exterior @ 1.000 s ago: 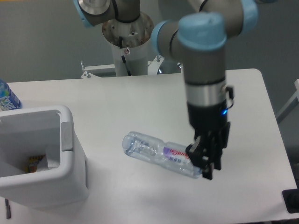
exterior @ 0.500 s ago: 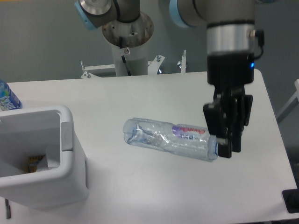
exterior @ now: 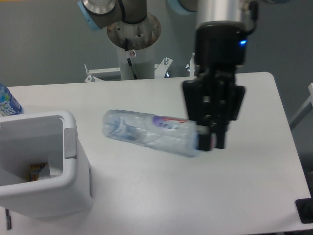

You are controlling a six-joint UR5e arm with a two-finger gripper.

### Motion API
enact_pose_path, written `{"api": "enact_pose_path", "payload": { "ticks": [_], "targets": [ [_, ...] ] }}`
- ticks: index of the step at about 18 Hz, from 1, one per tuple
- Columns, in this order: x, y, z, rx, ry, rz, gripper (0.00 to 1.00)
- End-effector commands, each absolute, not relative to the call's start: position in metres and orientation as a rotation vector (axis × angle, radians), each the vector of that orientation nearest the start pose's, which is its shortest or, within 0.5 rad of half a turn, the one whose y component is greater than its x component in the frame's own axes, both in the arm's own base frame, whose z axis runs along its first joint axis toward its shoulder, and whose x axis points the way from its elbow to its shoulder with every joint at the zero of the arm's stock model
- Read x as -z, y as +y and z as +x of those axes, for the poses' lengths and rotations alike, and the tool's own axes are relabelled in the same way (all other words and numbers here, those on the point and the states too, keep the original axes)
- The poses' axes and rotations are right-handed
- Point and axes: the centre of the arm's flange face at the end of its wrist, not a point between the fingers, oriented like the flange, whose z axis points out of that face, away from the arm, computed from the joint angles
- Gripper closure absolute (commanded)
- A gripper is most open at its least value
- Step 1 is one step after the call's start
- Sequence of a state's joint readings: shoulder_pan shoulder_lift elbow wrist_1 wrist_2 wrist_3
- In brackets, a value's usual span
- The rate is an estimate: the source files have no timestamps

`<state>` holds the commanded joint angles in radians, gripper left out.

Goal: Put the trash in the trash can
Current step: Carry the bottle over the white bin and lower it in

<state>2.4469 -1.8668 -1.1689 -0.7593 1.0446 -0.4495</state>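
A clear crushed plastic bottle point(exterior: 146, 132) with a purple-pink label hangs above the table, lying nearly level with its base pointing left. My gripper point(exterior: 208, 139) is shut on the bottle's cap end, at centre right. The trash can point(exterior: 73, 196), a large light-grey bin with a thick rim and a side flap, stands at the lower left, apart from the bottle. Inside it, part of a white wrapper point(exterior: 41, 172) with a coloured scrap shows.
A blue-labelled bottle point(exterior: 7, 103) stands at the far left edge behind the bin. The arm's base column point(exterior: 132, 44) rises behind the table. A dark object point(exterior: 305, 210) sits off the table's lower right corner.
The gripper has lifted the bottle off the table and carried it up and to the left, closer to the camera and towards the bin.
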Motion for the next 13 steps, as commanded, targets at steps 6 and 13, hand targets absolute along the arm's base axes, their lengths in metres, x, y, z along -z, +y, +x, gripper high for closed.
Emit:
{"api": "enact_pose_path", "payload": {
  "ticks": [6,13],
  "targets": [
    [-0.619,0.599,-0.316,0.407,-0.984,-1.942,0.80],
    [-0.579,0.639,-0.255,0.450,-0.847,-2.077,0.80]
  ]
}}
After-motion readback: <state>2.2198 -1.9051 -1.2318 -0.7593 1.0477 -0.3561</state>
